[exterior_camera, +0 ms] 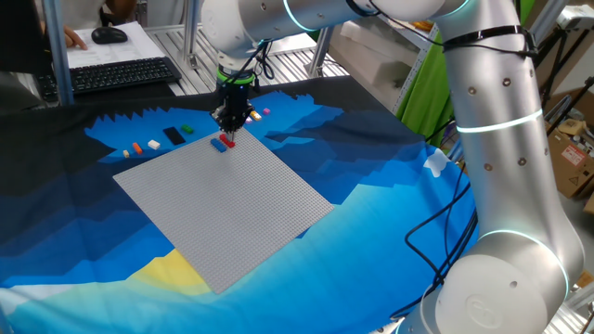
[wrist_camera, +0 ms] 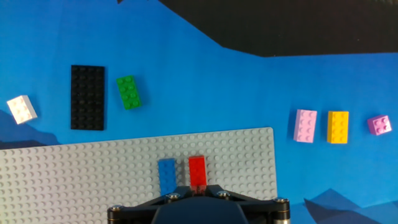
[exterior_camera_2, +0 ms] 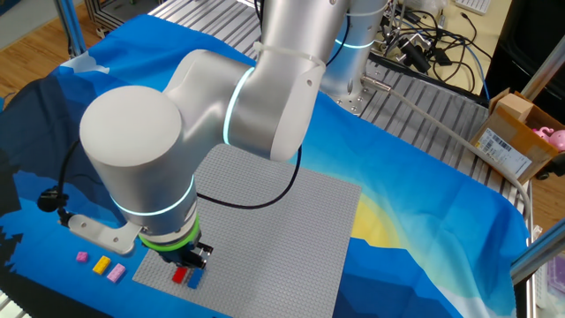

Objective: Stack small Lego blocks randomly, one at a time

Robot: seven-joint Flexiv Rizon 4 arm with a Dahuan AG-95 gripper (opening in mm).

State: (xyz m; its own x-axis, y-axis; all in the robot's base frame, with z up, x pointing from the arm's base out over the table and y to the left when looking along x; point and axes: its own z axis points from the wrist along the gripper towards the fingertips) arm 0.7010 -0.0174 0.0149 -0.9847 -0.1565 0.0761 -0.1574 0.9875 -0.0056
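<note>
A red small Lego block and a blue one sit side by side on the grey baseplate near its edge. My gripper is shut, its tips directly over the near end of the red block; nothing shows as held. In one fixed view the gripper hangs just above the red block and blue block. The other fixed view shows the gripper over the same red block. Loose on the cloth lie a green block, a white one, a pink one, a yellow one and a purple one.
A flat black plate lies next to the green block. The baseplate rests on a blue patterned cloth. A keyboard and mouse sit behind the table. A cardboard box stands off to the side.
</note>
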